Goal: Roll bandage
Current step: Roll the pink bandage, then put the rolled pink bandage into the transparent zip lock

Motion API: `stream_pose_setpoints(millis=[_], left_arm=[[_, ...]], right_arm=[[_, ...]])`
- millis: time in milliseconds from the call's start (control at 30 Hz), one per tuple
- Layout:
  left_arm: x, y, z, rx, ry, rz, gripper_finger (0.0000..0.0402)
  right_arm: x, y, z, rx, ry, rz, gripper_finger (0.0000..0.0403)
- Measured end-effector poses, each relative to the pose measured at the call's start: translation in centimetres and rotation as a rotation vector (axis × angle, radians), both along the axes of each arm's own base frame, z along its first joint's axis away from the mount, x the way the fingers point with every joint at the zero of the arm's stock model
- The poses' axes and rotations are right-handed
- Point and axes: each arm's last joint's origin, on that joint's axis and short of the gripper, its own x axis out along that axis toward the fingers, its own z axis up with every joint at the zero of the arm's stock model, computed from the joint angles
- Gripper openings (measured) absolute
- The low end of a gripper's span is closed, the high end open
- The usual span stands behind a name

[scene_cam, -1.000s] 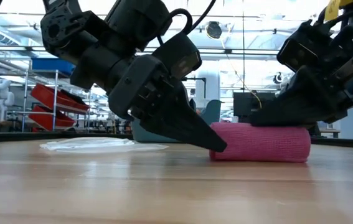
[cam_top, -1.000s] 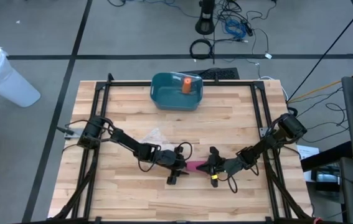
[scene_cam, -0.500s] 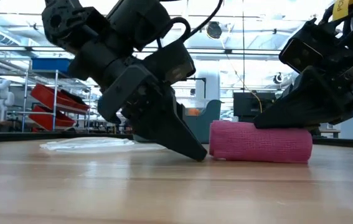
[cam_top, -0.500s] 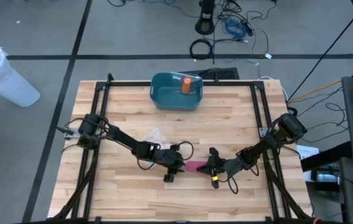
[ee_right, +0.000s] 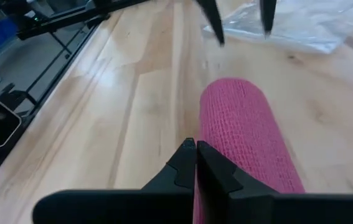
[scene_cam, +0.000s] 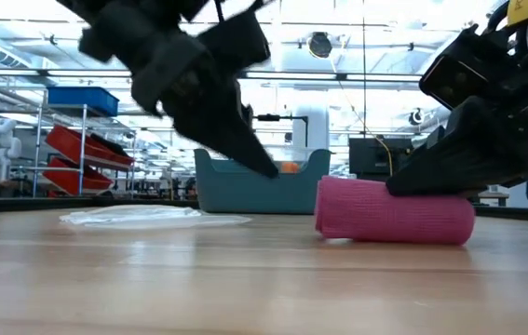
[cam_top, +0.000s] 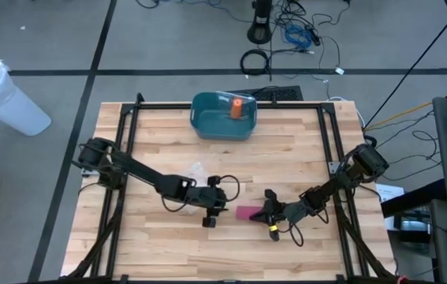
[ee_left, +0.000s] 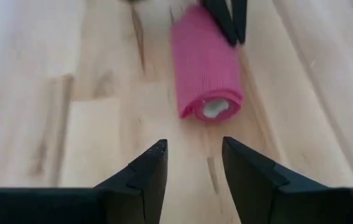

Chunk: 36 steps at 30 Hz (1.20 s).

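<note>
The pink bandage roll [cam_top: 248, 213] lies on its side on the wooden table, lengthwise left to right; its white core faces the left wrist view [ee_left: 206, 71]. My left gripper [ee_left: 195, 155] hangs open above the table to the roll's left [scene_cam: 262, 166], touching nothing. My right gripper [ee_right: 195, 148] is shut and sits at the roll's right part [scene_cam: 396, 184], reaching in from the table's right. My right gripper lays its shut fingertips [ee_right: 188, 152] against the roll's upper side [scene_cam: 412, 197], toward its right end. The fingers slant down from the table's right and lie roughly along the roll. The roll [ee_right: 244, 130] rests on the table, its free end closed.
A teal bin [cam_top: 223, 117] holding an orange thing stands at the table's far edge. A clear plastic wrapper [cam_top: 195, 170] lies left of centre, behind my left gripper. Black frame rails [cam_top: 128, 134] run along the table's left and right sides.
My left gripper has risen off the table and drawn back toward the table's left edge, away from the roll's left end, which its fingertips stood against a second ago. It has stayed open. The roll lies where it was.
</note>
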Motion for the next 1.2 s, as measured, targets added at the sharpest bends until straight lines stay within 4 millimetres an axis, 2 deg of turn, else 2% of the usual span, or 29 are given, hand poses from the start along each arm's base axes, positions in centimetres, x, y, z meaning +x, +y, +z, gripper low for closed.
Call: stream_pose_setpoints(millis=[133,300,533,667,867,1033,1200], left_arm=[[-1.2,-0.3,2.3,0.055,-0.031,0.096,0.0157],[-3.6,-1.3,5.1,0.14,-0.079,0.174,0.0157],[-7.5,-2.3,6.8,0.211,-0.188,0.279,0.0157],[-8.9,-2.5,6.6,0.211,-0.256,0.325,0.0157],[-10.3,-2.5,6.3,0.176,-0.295,0.328,0.0157],[-11.5,-2.3,5.8,0.137,-0.308,0.359,0.0157],[-12.4,-1.8,4.3,0.127,-0.276,0.392,0.0157]], right_arm=[[0.2,0.4,0.2,-0.013,-0.006,0.016,0.0],[0.7,0.9,0.6,-0.044,-0.03,0.043,0.0],[1.4,1.6,1.4,-0.02,-0.061,0.097,0.0],[2.0,1.9,2.3,-0.06,-0.111,0.112,0.0],[4.3,1.5,3.8,-0.154,-0.164,0.097,0.0008],[6.6,0.9,4.7,-0.25,-0.116,0.082,0.0049],[9.2,-0.5,6.0,-0.352,-0.016,0.051,0.0111]])
